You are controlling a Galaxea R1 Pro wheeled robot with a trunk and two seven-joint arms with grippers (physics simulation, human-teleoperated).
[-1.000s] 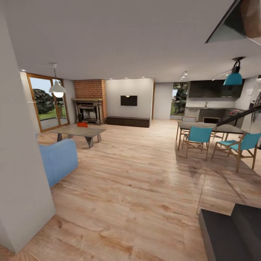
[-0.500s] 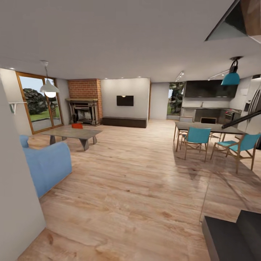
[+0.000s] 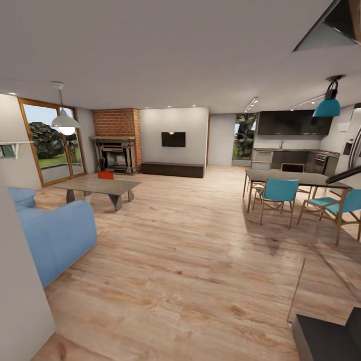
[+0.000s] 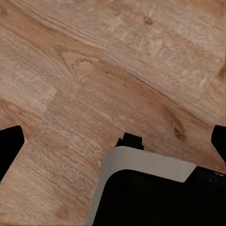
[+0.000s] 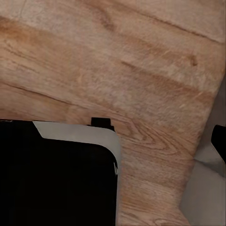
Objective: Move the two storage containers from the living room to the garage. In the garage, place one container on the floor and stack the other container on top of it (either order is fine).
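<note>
Storage container (image 3: 106,174), probably one, sits on far coffee table (image 3: 98,186); I'm approaching, must drive closer; finger state unreadable.

Head forward; wrists floorward, close.

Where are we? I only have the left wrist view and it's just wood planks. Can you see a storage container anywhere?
Observer: Yes. In the head view an orange-red storage container sits on a low coffee table, far ahead on the left, in front of the brick fireplace.
Operator: What stands between us and that table?
Observer: A blue sofa is on the near left, on this side of the table.
Operator: And on the right?
Observer: A dining table with teal chairs around it.
</note>
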